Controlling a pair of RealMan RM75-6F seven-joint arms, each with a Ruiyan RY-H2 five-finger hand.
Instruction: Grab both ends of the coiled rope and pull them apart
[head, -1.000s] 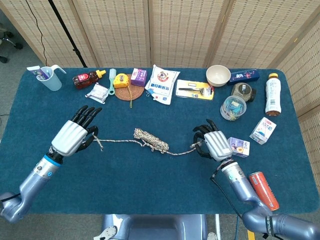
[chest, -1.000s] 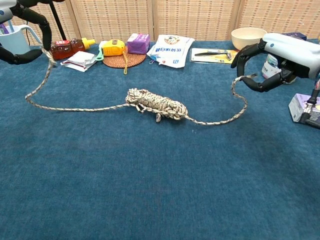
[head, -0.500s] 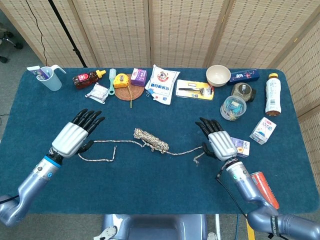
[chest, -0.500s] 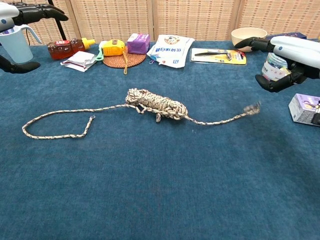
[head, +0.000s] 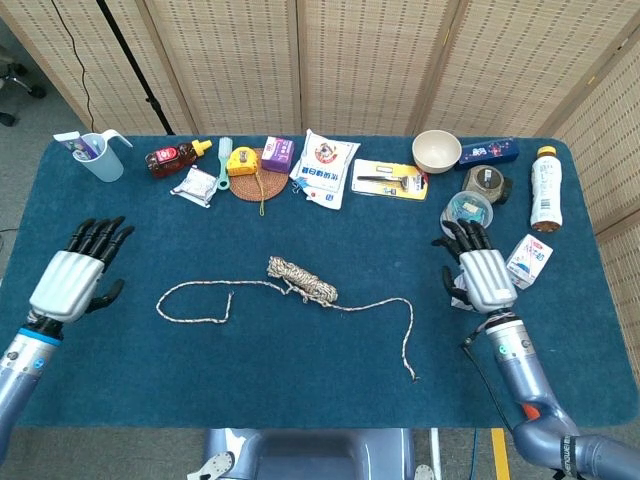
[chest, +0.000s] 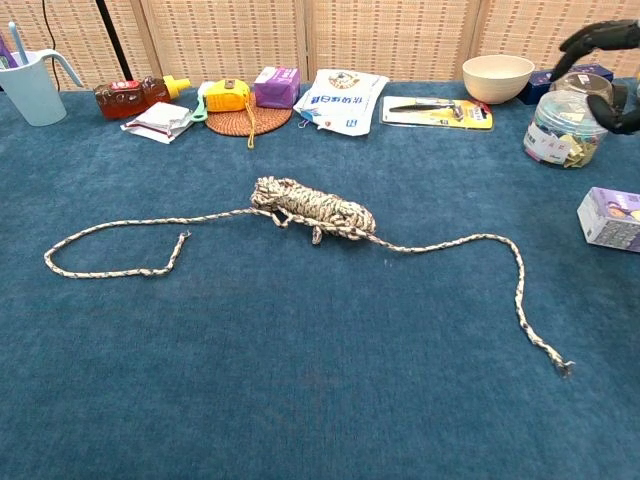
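The speckled rope lies on the blue table with its coiled bundle (head: 302, 279) (chest: 313, 209) in the middle. One loose end (head: 228, 297) (chest: 183, 238) curls back in a flat loop on the left. The other end (head: 413, 375) (chest: 563, 365) trails to the right and toward the front. My left hand (head: 77, 274) hovers open far left of the rope, holding nothing. My right hand (head: 481, 270) is open near the right side, apart from the rope; the chest view shows only its dark fingertips (chest: 600, 35) at the upper right.
Along the back stand a cup (head: 100, 157), sauce bottle (head: 173, 157), woven mat (head: 256, 180), snack bag (head: 326, 165), bowl (head: 436, 151) and plastic tub (head: 465, 213). A milk carton (head: 526, 262), a drink bottle (head: 544, 188) and a purple box (chest: 611, 217) sit by my right hand.
Both hands have let go of the rope ends and drawn outward, left hand further left, right hand further right. The right end has dropped and now lies stretched toward the front.
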